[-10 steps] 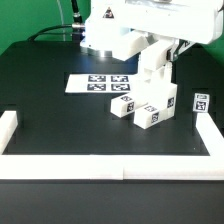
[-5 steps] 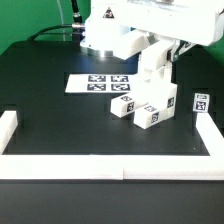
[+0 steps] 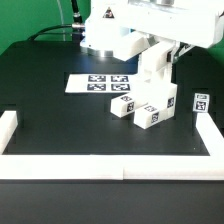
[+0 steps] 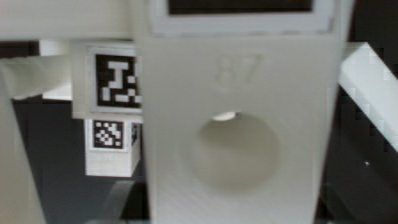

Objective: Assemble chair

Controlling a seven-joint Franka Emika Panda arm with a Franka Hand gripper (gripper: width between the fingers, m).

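Note:
My gripper [image 3: 160, 55] is shut on a long white chair piece [image 3: 151, 70] and holds it roughly level just above the other parts. In the wrist view this piece [image 4: 231, 110] fills the middle, showing a round hole [image 4: 231, 150]; my fingertips show at the bottom, on both sides of it. Below it on the black table lie joined blocky chair pieces with tags [image 3: 150, 112], one block [image 3: 122, 105] toward the exterior view's left. A small tagged piece [image 3: 201, 102] stands apart at the exterior view's right. Two tagged faces [image 4: 114, 78] show beside the held piece in the wrist view.
The marker board [image 3: 95, 83] lies flat behind the parts, at the exterior view's left of them. Low white border rails [image 3: 100, 164] run along the front and both sides [image 3: 8, 128]. The robot's white base [image 3: 105, 40] stands at the back.

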